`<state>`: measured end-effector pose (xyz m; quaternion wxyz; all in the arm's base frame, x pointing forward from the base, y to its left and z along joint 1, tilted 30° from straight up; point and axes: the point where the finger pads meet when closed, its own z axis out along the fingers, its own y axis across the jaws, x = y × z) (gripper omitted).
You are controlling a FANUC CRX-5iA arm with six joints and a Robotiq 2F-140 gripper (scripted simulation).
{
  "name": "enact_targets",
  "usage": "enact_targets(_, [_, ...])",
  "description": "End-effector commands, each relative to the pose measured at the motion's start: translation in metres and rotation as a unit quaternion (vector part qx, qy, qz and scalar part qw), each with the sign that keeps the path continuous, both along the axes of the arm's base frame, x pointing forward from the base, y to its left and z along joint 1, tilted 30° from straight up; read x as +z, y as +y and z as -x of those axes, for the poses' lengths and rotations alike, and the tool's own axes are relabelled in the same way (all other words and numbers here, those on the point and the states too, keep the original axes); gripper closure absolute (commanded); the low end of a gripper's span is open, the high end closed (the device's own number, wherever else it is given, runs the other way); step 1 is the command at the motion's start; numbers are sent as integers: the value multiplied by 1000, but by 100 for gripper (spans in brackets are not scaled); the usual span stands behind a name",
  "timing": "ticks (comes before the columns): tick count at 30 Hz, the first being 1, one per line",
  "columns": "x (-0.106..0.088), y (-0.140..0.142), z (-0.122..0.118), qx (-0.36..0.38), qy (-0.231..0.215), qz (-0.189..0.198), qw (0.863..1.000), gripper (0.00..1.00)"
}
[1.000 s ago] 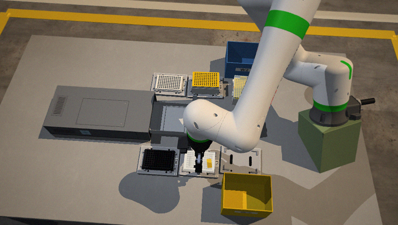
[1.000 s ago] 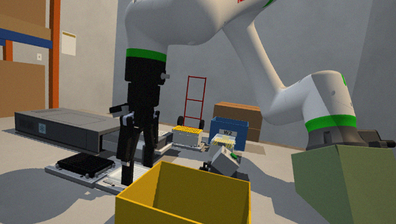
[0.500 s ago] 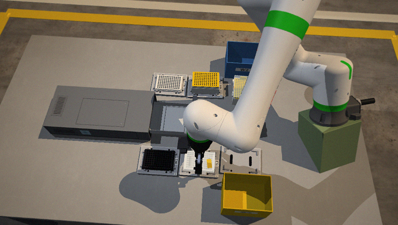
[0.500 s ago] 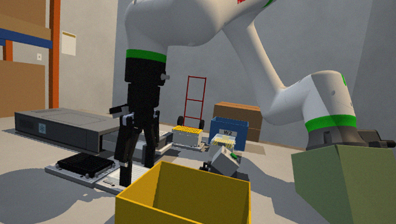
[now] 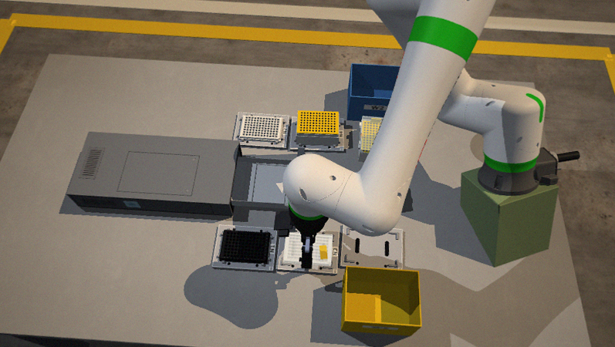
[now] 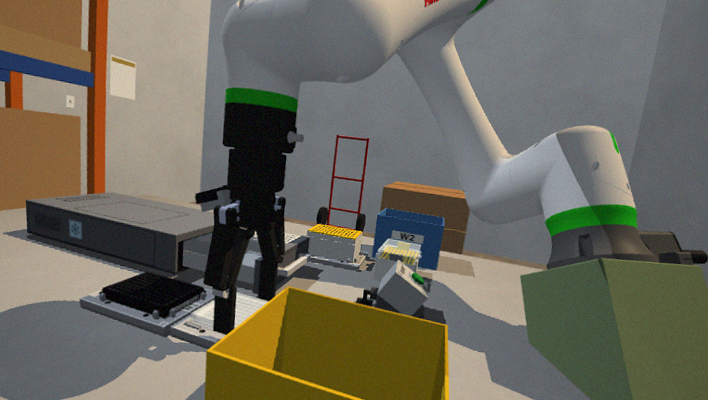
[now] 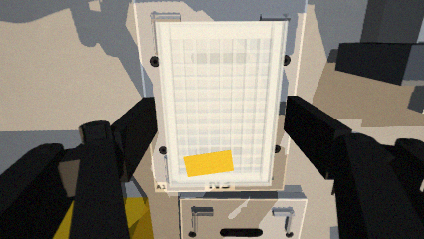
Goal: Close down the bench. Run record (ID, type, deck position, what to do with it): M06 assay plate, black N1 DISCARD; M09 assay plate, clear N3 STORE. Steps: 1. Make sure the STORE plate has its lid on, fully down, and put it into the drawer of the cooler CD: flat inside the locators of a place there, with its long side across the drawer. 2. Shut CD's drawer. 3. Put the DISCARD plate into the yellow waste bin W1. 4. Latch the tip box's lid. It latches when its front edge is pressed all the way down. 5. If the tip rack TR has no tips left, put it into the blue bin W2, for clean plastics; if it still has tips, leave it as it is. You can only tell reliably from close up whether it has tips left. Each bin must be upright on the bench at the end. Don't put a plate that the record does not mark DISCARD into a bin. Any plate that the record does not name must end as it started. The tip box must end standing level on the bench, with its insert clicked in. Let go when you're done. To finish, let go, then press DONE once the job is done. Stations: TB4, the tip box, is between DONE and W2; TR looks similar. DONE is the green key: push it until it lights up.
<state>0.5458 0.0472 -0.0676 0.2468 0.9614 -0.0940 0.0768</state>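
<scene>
The clear assay plate [image 5: 289, 253] [image 6: 202, 317] [image 7: 219, 95] lies flat in its nest at N3, with a frosted lid on it and a yellow label near one end. My gripper [image 5: 307, 257] [image 6: 242, 307] [image 7: 221, 114] points straight down and straddles the plate's long sides. The fingers stand just off both sides, so it is open and holds nothing. The black assay plate [image 5: 244, 246] [image 6: 150, 293] lies in the nest to the left. The cooler CD [image 5: 154, 169] [image 6: 104, 220] stands behind, with its drawer [image 5: 235, 183] pulled out.
The yellow bin [image 5: 414, 301] [image 6: 326, 374] stands upright at the front, beside an empty nest [image 5: 373, 250] [image 7: 244, 219]. The blue bin W2 [image 5: 367, 89] [image 6: 408, 236] is at the back. A white rack [image 5: 260, 127] and two yellow-tipped boxes [image 5: 317, 125] [image 5: 370, 130] stand behind the drawer. A grey box with a green key [image 6: 415, 277] is near them.
</scene>
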Motion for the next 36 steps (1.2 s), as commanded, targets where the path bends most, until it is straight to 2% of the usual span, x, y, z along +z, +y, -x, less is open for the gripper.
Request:
enact_targets(1, [1,1,-1,0,-1,0,1000,30])
enact_targets(8, [1,1,-1,0,-1,0,1000,30])
enact_targets(36, [28,16,3,0,-1,0,1000,30])
